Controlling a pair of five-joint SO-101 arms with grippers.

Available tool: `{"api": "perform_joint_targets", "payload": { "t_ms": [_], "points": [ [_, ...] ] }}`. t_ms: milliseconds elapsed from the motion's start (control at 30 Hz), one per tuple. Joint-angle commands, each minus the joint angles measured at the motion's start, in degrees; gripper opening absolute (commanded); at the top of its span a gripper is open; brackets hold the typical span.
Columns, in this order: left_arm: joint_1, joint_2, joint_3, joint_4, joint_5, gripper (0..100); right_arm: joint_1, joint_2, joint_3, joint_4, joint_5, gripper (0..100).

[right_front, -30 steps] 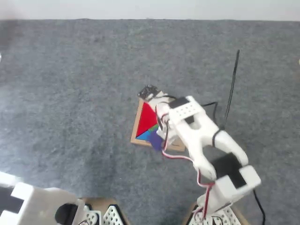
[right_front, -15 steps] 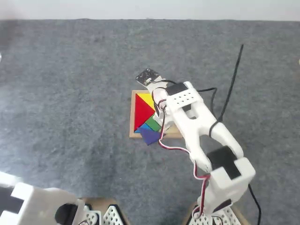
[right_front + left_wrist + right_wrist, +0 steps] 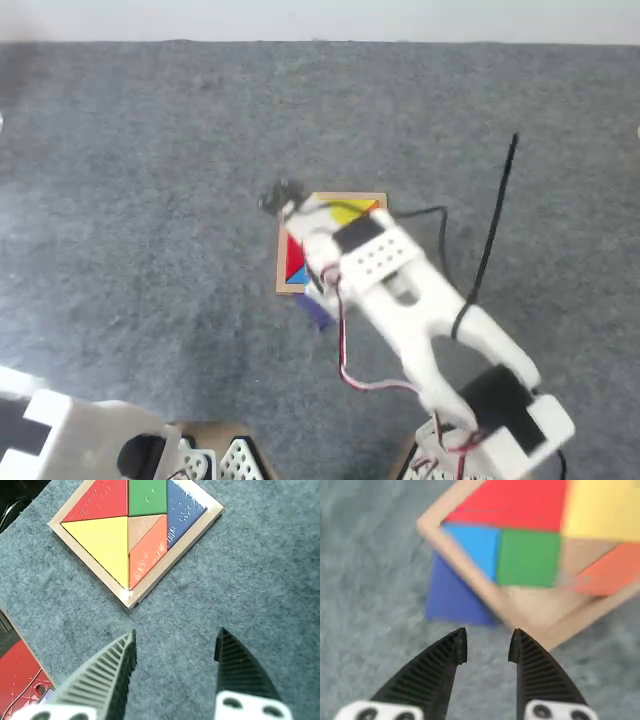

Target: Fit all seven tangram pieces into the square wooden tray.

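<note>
Grey felt worktop (image 3: 150, 150) all round, with the tray (image 3: 470, 571) close ahead of the right gripper (image 3: 488, 635), jaws a little apart and gripping nothing. Just ahead of those tips, nearer one jaw than the other, lies the navy piece (image 3: 452, 600), outside the tray and against its rim, long edge following the rim and so slanting across the closing line. Probably best left to the right arm as the nearer one; left gripper (image 3: 177, 637) jaws spread wide, empty, tray farther ahead.
</note>
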Motion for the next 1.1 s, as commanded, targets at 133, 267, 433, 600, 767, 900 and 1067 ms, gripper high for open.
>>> {"api": "perform_joint_targets", "payload": {
  "t_ms": [133, 267, 433, 600, 767, 900, 1067],
  "points": [
    [-0.3, -3.0, -0.5, -1.2, 0.0, 25, -2.2, -8.1, 11.6, -6.2, -1.3, 15.1],
    [-0.2, -3.2, -0.5, -1.1, 0.0, 25, -3.0, -10.0, 11.3, -10.9, -8.9, 15.1],
    [-0.2, -3.4, -0.5, -1.0, 0.1, 25, -6.5, -7.8, 11.3, -19.6, -11.0, 15.3],
    [-0.3, -3.4, -0.5, -1.0, 0.1, 25, -7.1, 0.9, 10.0, -20.6, -10.9, 15.1],
    [-0.2, -3.4, -0.5, -1.0, 0.1, 25, -2.9, 9.2, 3.8, -20.0, -10.9, 15.1],
    [-0.4, -3.4, -0.5, -1.1, 0.1, 25, -1.2, 12.4, -1.7, -16.7, -10.9, 15.1],
    [-0.7, -3.4, -0.5, -1.2, 0.1, 25, -2.8, 12.8, -2.7, -11.1, -10.6, 15.1]
  ]
}}
